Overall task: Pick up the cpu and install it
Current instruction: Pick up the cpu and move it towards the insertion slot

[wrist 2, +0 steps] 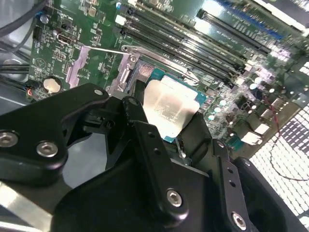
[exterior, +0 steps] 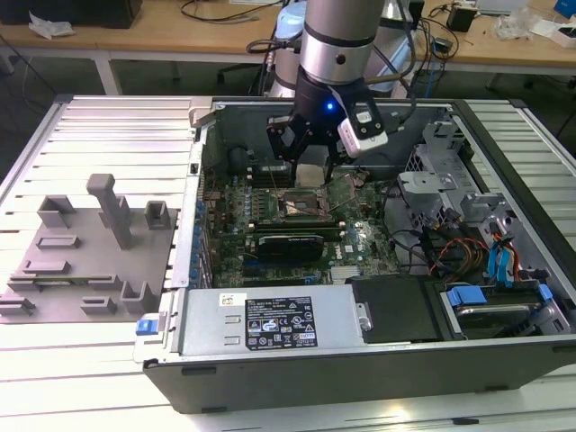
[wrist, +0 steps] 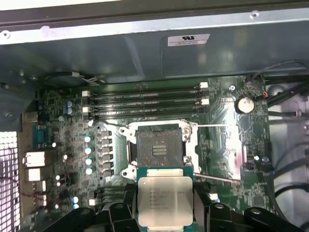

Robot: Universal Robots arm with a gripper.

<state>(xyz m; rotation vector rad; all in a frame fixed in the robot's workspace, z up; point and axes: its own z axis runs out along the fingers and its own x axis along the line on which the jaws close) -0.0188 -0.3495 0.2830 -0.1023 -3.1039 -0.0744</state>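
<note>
The fingers (wrist 2: 139, 123) were clamped on two opposite edges of the cpu (wrist: 165, 200), holding it flat with its metal top up. It hung over the motherboard, clear of the open socket (wrist: 159, 147) below, its sides nearly parallel to the socket's frame.

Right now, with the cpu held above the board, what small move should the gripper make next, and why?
Probably shift the cpu over the open socket: the gripper holds it seemingly offset from the socket, not yet above it.
</note>
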